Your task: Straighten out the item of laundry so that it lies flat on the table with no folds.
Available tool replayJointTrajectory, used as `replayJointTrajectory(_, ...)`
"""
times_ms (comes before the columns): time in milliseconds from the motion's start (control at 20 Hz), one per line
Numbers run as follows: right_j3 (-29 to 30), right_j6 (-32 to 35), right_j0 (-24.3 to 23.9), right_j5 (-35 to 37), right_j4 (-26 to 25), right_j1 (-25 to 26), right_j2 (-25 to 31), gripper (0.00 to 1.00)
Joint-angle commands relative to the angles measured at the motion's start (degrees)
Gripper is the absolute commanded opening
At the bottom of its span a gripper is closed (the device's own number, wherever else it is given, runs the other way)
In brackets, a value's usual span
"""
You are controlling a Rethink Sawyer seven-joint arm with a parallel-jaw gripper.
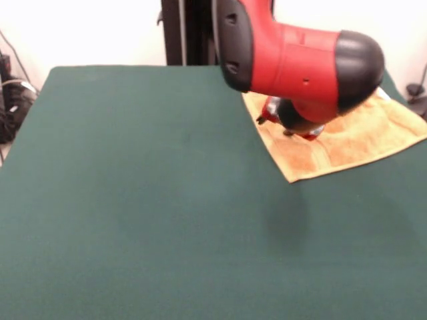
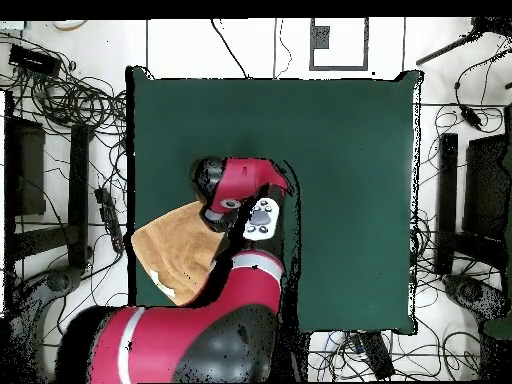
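The orange-tan towel [image 1: 347,143] lies on the dark green table [image 1: 133,200] at its far right in the front view, one corner pointing toward the table's middle. In the overhead view the towel [image 2: 175,250] sits at the left edge of the table [image 2: 350,180], partly covered by the arm. My gripper [image 1: 297,127] hangs low over the towel's inner part, under the red and black wrist; I cannot see how it stands. In the overhead view the arm [image 2: 240,195] hides it. The towel's visible part looks flat; the part under the arm is hidden.
The black pedestal [image 1: 187,33] stands at the table's far side. Cables [image 1: 10,100] lie off the table's left edge. In the overhead view, black stands [image 2: 445,200] and cables [image 2: 60,90] surround the table.
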Motion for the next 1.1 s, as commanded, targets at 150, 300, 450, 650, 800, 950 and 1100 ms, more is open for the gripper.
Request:
replayJointTrajectory(150,-7.1,17.3,1.1,-20.0,-9.4,13.4,-7.3,1.0)
replayJointTrajectory(300,-6.6,17.5,1.7,-21.6,-9.5,13.5,-8.2,1.0)
replayJointTrajectory(450,-6.6,17.1,2.2,-23.8,-9.8,13.9,-9.2,1.0)
replayJointTrajectory(650,-6.6,16.9,2.1,-27.2,-9.9,14.6,-9.9,1.0)
replayJointTrajectory(800,-6.3,16.0,1.7,-29.4,-9.8,14.7,-9.8,1.0)
replayJointTrajectory(950,-6.1,15.2,1.3,-30.5,-9.9,14.7,-9.7,1.0)
replayJointTrajectory(1100,-5.9,13.9,1.0,-31.2,-9.9,14.6,-9.7,1.0)
